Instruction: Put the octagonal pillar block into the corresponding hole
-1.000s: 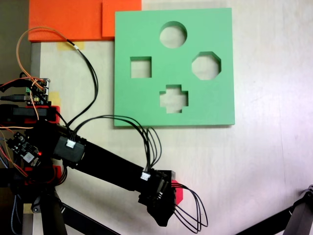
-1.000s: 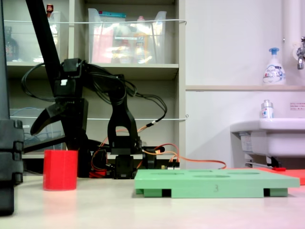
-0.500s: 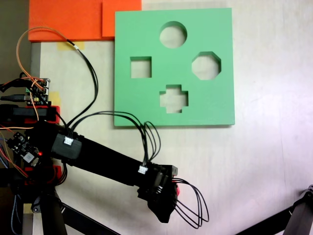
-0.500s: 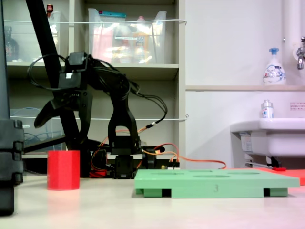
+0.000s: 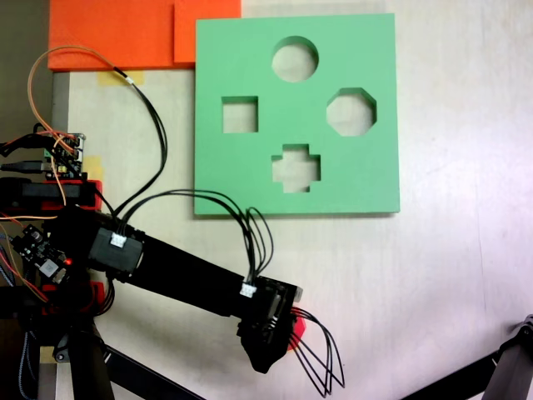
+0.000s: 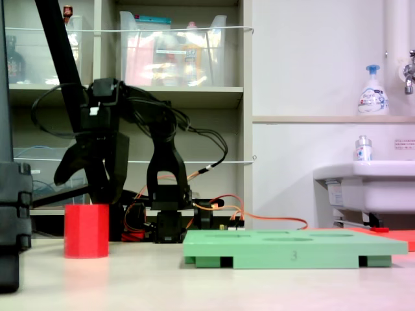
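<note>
The tool [image 6: 89, 194] hangs directly above the octagonal pillar block [image 6: 86, 230], its two dark fingers spread apart in the low side-on fixed view, one slanting out to the left and one running almost straight down; it is released and grips nothing. The fingertips reach about the level of the block's top, so this looks like the descent before a grasp, with the spread set wide enough to straddle the prism. In the top-down fixed view the wrist covers most of the block, and only a red sliver [image 5: 293, 332] shows at its right edge, which fits an approach straight from above.

The block stands upright on the pale worktop [image 5: 433, 283], well apart from the green foam board [image 5: 250, 167] and nearer the bottom of that view. Standing on its end face, it offers flat sides to the fingers and is already oriented for dropping in.

The board lies flat farther up the worktop. The corresponding hole [image 5: 351, 112], eight-sided, sits on its right side, between the round cutout [image 5: 295, 58] above and the cross-shaped cutout [image 5: 296, 168] below left; a square cutout [image 5: 240, 114] lies to the left. All are empty, so the block has yet to be lifted and carried across
</note>
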